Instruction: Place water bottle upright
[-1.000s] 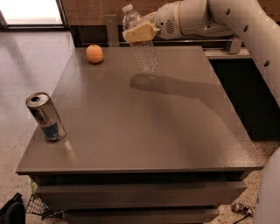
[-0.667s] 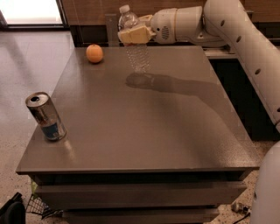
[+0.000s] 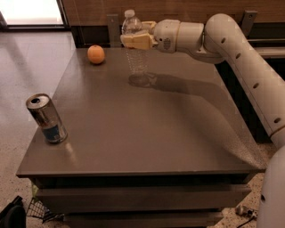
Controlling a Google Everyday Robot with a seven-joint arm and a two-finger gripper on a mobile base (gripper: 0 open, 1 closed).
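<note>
A square grey table before a wood-panelled wall.
Daylight glares from a window at top left onto the shiny pale floor; the gripper hangs above the table's far edge.

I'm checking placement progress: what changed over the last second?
The gripper, fingers closed around the water bottle, carried it slightly left and down; its base is now at or just above the table, and it stands nearer upright. Nothing was let go. The orange and can stayed put.
</note>
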